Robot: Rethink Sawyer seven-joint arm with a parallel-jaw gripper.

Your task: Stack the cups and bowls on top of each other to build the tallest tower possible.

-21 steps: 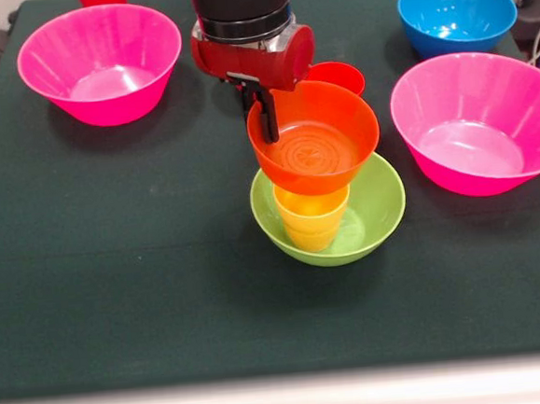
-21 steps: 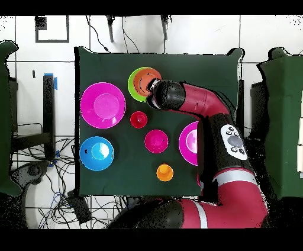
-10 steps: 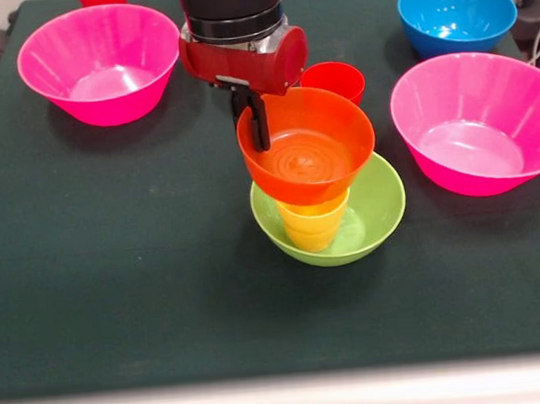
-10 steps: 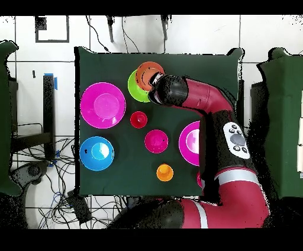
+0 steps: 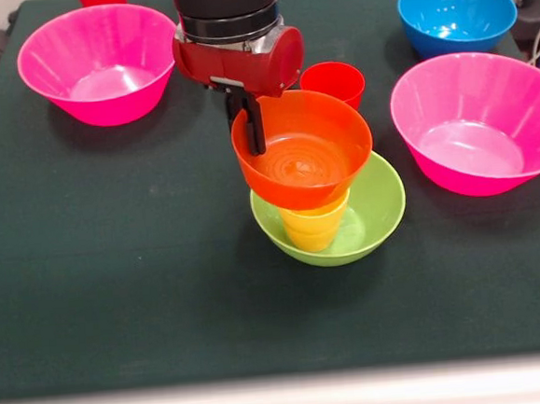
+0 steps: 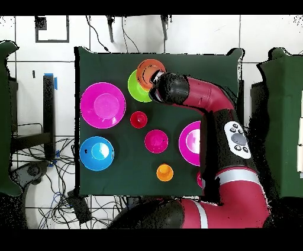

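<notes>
- Gripper pinches the far-left rim of the orange bowl, one dark finger hanging inside the wall, its partner hidden behind the rim.
- Orange bowl sits over the yellow cup, and that cup stands inside the lime-green bowl — that's the tower so far.
- From the front it looks tipped: the held side rides high and the bowl leans off to the left of the cup. I can't tell whether its bottom touches the cup's mouth or hangs just above it.
- My call: the step in hand is seating this bowl squarely, and it isn't done.
- To do it well, bring the bowl's flat bottom over the middle of the cup's mouth and level it before letting go; a release while it's tilted would likely send it sliding into the green bowl.
- Come down gently. The cup stands loose in the green bowl, and a sideways nudge could topple it.
- Spread the fingers just enough to clear the rim, then lift straight up so the inner finger doesn't drag the wall.
- Overhead, the orange bowl shows past the green bowl's edge, with the arm covering a small part of the stack.
- Waiting their turn: red cup just behind the tower, two pink bowls either side, blue bowl far right.
</notes>
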